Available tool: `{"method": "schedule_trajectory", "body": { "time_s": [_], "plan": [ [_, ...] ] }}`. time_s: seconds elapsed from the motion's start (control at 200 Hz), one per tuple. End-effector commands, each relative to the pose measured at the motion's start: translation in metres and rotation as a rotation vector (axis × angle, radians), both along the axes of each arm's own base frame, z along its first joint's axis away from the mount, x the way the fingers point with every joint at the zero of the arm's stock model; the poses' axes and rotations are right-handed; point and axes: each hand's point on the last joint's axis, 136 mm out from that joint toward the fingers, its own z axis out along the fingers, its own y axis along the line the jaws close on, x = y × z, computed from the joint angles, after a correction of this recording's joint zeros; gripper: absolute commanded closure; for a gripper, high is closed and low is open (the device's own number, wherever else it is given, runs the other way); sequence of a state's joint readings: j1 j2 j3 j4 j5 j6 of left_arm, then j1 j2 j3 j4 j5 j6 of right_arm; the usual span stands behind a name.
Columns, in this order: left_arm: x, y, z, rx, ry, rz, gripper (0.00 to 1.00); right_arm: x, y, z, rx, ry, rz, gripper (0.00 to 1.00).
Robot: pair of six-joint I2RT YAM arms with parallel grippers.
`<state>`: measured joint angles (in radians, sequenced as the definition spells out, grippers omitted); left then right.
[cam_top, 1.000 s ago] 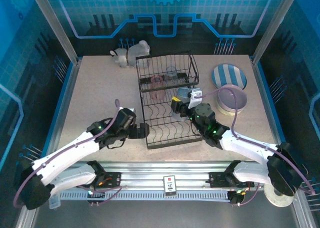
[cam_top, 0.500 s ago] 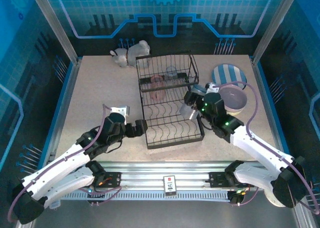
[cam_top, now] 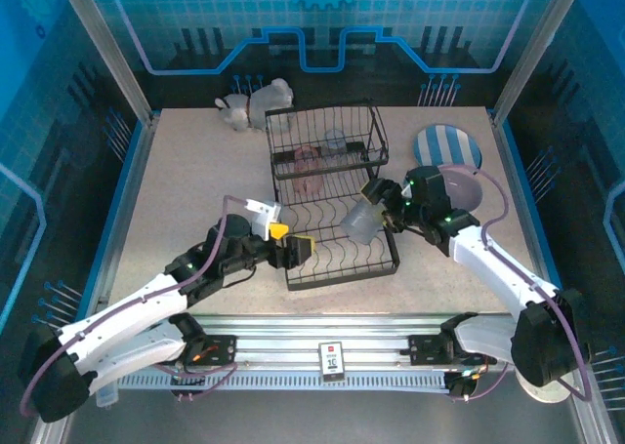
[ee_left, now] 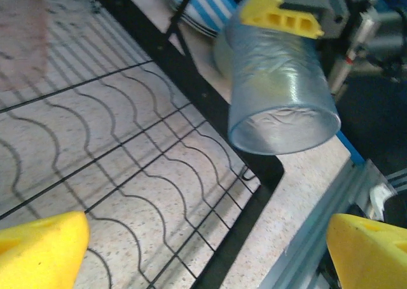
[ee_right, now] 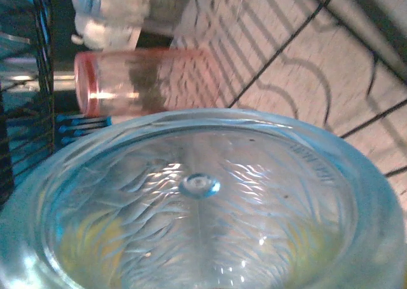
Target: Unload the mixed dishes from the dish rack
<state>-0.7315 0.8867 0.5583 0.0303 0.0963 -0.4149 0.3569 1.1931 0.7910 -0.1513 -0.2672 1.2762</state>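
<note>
One tumbler [cam_top: 357, 222] in right pincer [cam_top: 372, 202], one plate [cam_top: 446, 149]

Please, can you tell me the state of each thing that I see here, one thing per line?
blue-grey tumbler: tilted, held by the right gripper over the rack.
pink tumbler: in the rack, not yet taken out.
striped plate: flat on the table, right of the rack.
lavender bowl: upright on the table, near the striped plate.
left gripper: open, empty.
right gripper: shut on the blue-grey tumbler.

Black dish rack [cam_top: 342, 278], blue-grey tumbler [cam_top: 359, 220] (translucent), pink tumbler [cam_top: 308, 161], blue-white striped plate [cam_top: 444, 146]
</note>
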Motion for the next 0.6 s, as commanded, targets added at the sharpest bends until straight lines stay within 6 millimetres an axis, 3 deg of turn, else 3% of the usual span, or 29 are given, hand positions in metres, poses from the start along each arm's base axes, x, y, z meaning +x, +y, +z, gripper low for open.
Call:
{"method": "schedule_trajectory", "body": {
  "time_s": [0.0, 0.23, 0.595],
  "plan": [
    [-0.007, -0.024, 0.029, -0.045, -0.121, -0.125, 0.05, -0.008, 0.027, 0.018, 0.210, 0.062, 0.085, 0.63],
    [-0.005, -0.041, 0.030, -0.019, -0.141, -0.173, 0.09, -0.010, 0.046, 0.027, 0.303, 0.103, 0.148, 0.63],
    [0.003, -0.052, 0.041, -0.045, -0.161, -0.180, 0.15, -0.015, 0.056, 0.033, 0.399, 0.122, 0.159, 0.63]
  ]
}}
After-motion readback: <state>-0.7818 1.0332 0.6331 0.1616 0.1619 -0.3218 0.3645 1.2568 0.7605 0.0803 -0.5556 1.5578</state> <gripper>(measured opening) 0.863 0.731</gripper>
